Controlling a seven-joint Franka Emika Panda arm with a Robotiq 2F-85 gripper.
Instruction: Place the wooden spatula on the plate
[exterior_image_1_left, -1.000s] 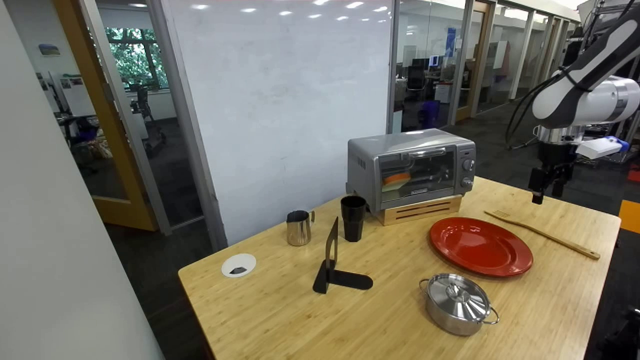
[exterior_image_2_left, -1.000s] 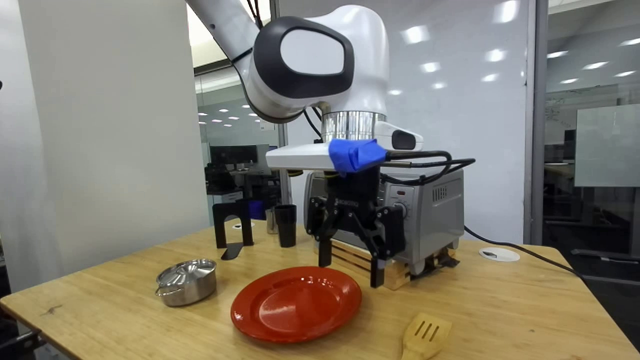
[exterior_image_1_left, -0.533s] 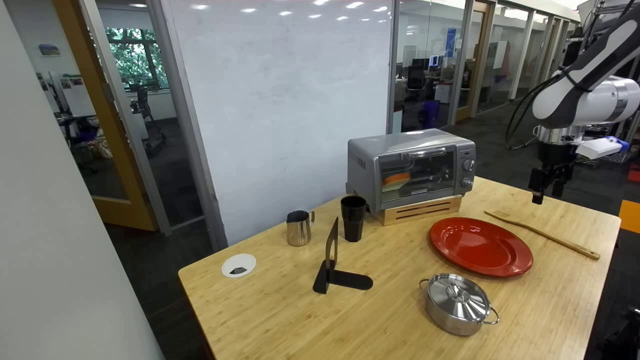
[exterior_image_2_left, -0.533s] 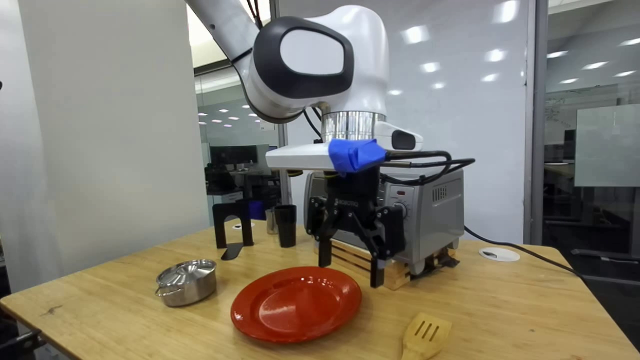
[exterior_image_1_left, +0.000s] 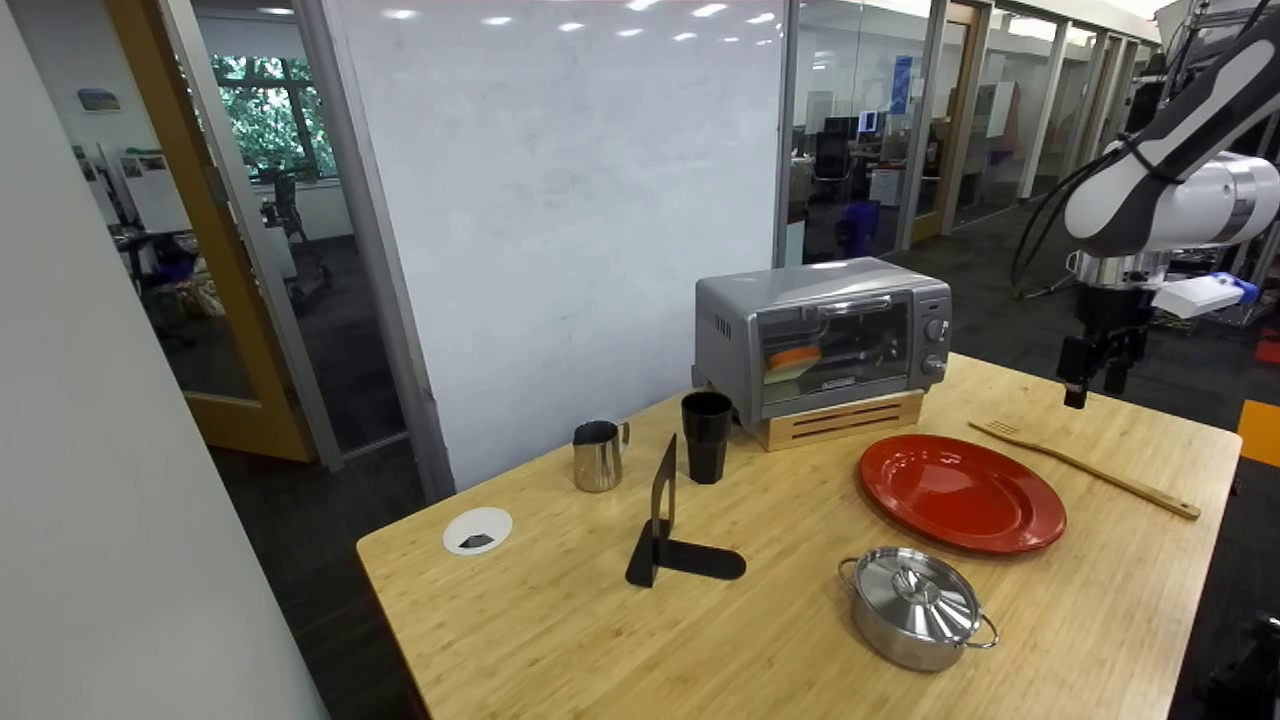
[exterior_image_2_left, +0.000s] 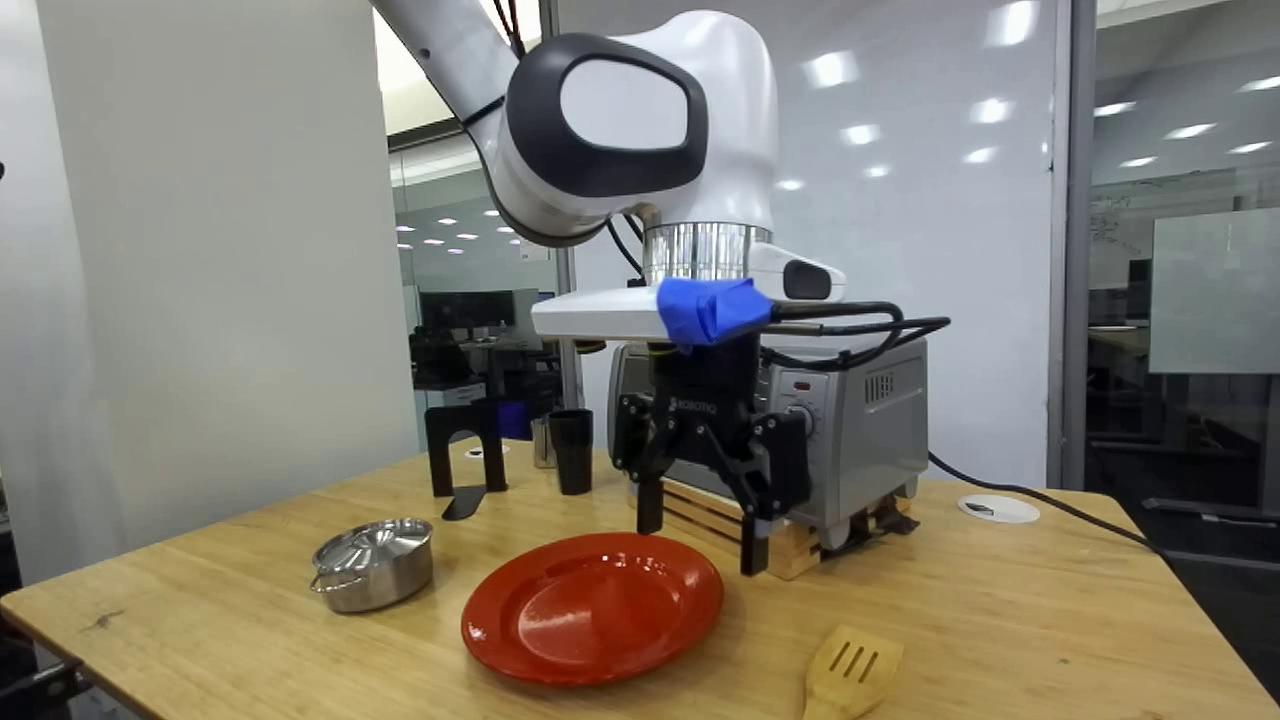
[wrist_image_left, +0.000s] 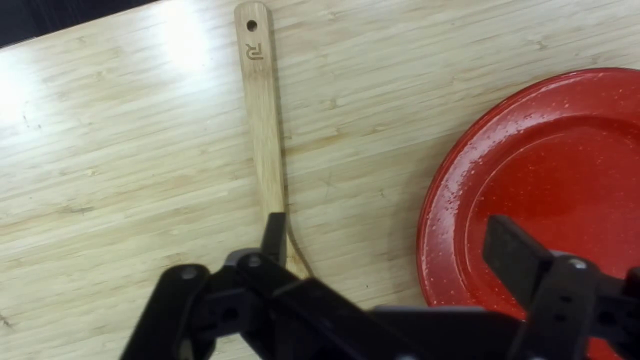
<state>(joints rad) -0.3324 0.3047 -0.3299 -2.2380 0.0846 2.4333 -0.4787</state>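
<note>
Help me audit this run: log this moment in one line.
black two-finger gripper: open, raised, holding nothing | slotted tan wooden spatula: on light wooden table, apart from round red plate | placement: not done

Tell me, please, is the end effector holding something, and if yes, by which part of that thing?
Nothing is held. The end effector hangs open in the air; the spatula lies on the table beside the plate.
</note>
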